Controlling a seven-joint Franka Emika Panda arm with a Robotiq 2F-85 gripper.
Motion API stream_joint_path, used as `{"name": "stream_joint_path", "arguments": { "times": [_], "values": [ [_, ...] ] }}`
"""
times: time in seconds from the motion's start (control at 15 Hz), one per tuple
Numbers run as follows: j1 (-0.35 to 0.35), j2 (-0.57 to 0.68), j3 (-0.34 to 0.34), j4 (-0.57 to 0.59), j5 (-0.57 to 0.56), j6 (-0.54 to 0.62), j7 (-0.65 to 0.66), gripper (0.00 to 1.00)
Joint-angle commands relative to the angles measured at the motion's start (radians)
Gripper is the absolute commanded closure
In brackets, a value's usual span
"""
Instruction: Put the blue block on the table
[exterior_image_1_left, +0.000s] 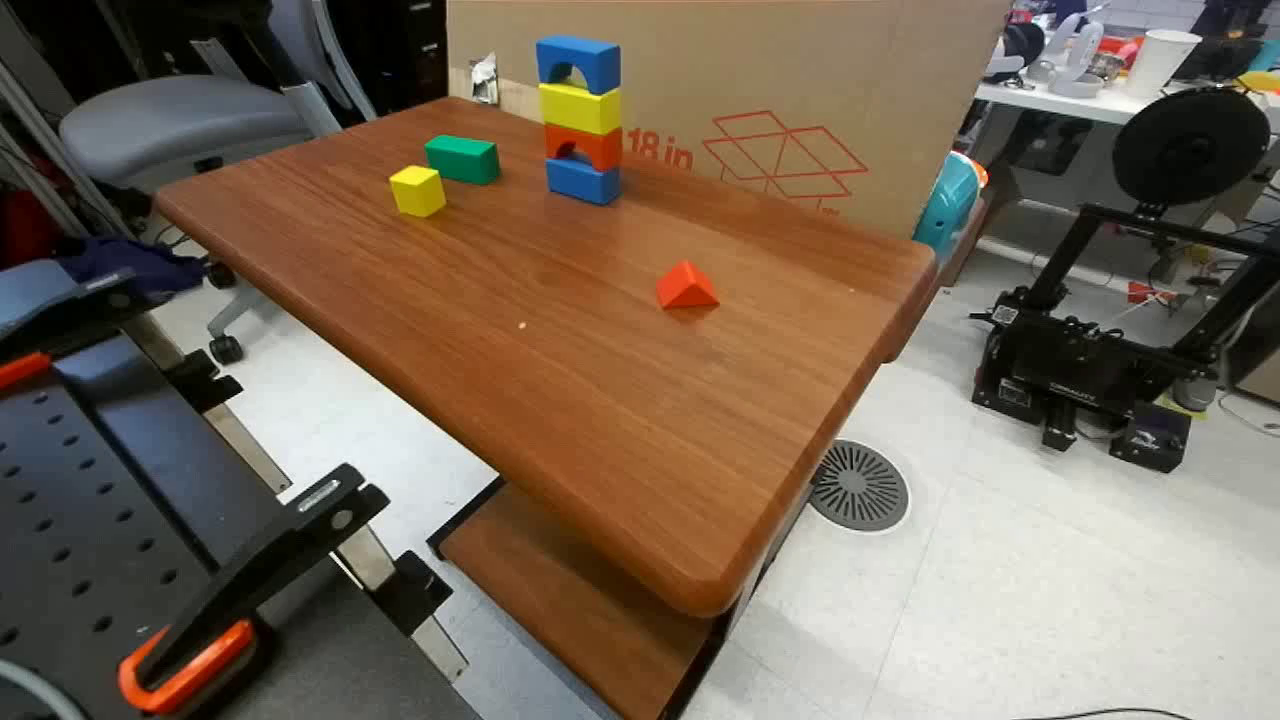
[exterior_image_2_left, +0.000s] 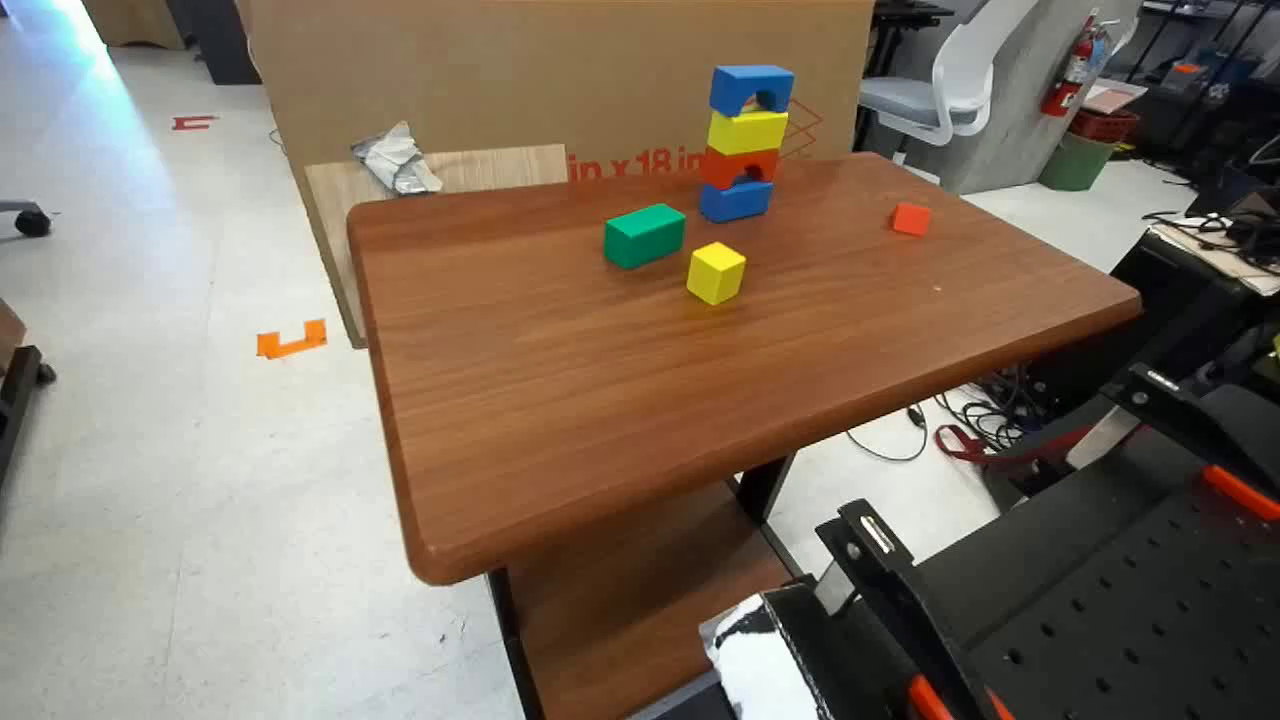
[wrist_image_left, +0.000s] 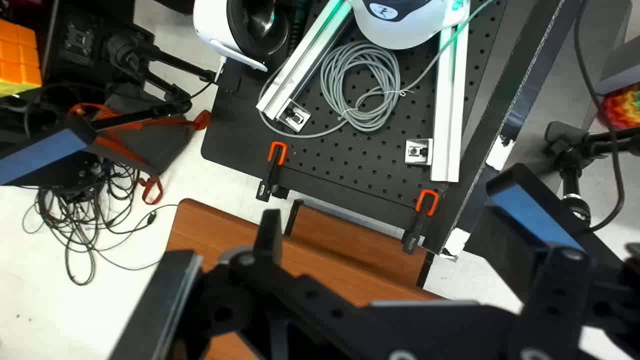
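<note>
In the wrist view alone, the end effector (wrist_image_left: 291, 159) is shown, with its two fingers (wrist_image_left: 535, 212) spread wide apart. It is held high and directed downward, so that a black perforated platform (wrist_image_left: 345, 165) and part of the bench (wrist_image_left: 200, 225) are seen from above, the bench being partly covered by the dark linkage (wrist_image_left: 310, 300). A white rounded housing (wrist_image_left: 405, 30), metal rails (wrist_image_left: 446, 115) and a coiled grey cable (wrist_image_left: 334, 82) are also revealed by that view only.

On the bench, in both exterior views, a tower (exterior_image_1_left: 582, 120) of four blocks is displayed: a plain blue block (exterior_image_1_left: 583, 182) at the foot, then a red arched block (exterior_image_1_left: 590, 138), a yellow block (exterior_image_1_left: 582, 110) and, at the top, an arched blue block (exterior_image_1_left: 590, 55). Which of the two blue ones is meant by the task cannot be told; the lower is rested on the bench, the upper is borne by the yellow block. Near the tower, a green block (exterior_image_1_left: 462, 160) and a yellow cube (exterior_image_1_left: 417, 192) are set just beside each other; a red wedge (exterior_image_1_left: 687, 287) is placed well apart from them. A floor drain (exterior_image_1_left: 860, 487) and a black-framed machine (exterior_image_1_left: 1060, 375) are taken in by an exterior view, a fire extinguisher (exterior_image_2_left: 1068, 70) and an orange tape mark (exterior_image_2_left: 315, 333) by an exterior view.
</note>
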Motion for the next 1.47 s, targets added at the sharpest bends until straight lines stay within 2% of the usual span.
{"name": "stream_joint_path", "arguments": {
  "times": [0.0,0.4,0.67,1.07,1.4],
  "values": [
    [0.037,0.008,-0.025,0.003,-0.011,-0.004,0.018,0.00],
    [0.037,0.008,-0.025,0.003,-0.011,-0.004,0.018,0.00],
    [0.019,0.057,-0.062,-0.025,-0.039,0.079,-0.008,0.00],
    [-0.021,0.268,-0.171,-0.016,-0.090,0.262,-0.062,0.00],
    [-0.061,0.469,-0.245,0.033,-0.080,0.478,-0.109,0.00]
  ]
}}
